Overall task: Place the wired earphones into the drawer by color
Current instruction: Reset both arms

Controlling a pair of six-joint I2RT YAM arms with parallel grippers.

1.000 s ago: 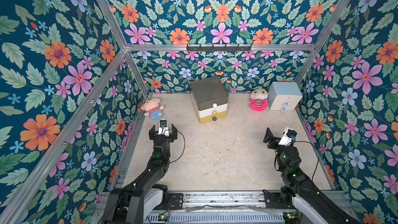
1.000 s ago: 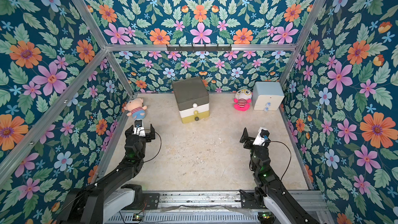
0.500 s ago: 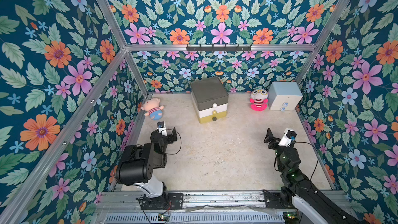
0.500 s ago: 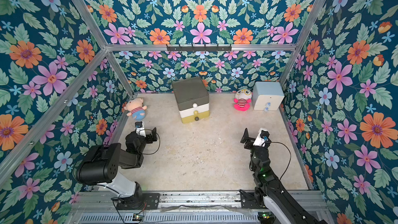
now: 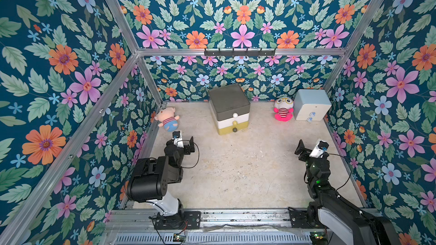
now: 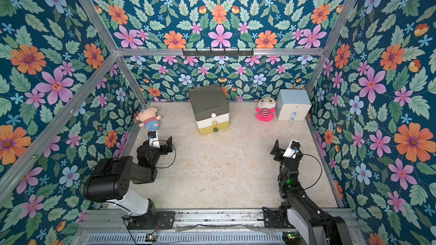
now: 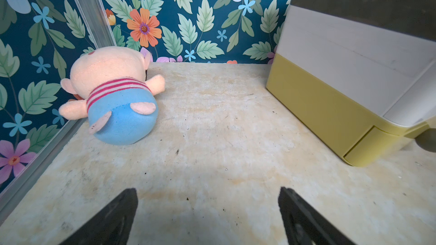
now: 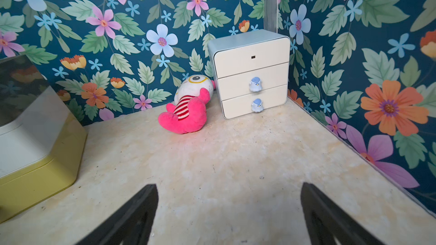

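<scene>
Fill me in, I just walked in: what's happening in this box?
Nothing is being handled right now. The left gripper and right gripper are both open and empty, low over the floor. The drawer chest stands at the back with all three drawers shut. No earphones show in any view. A pig plush, a pink plush and a blue chest sit at the back too.
</scene>
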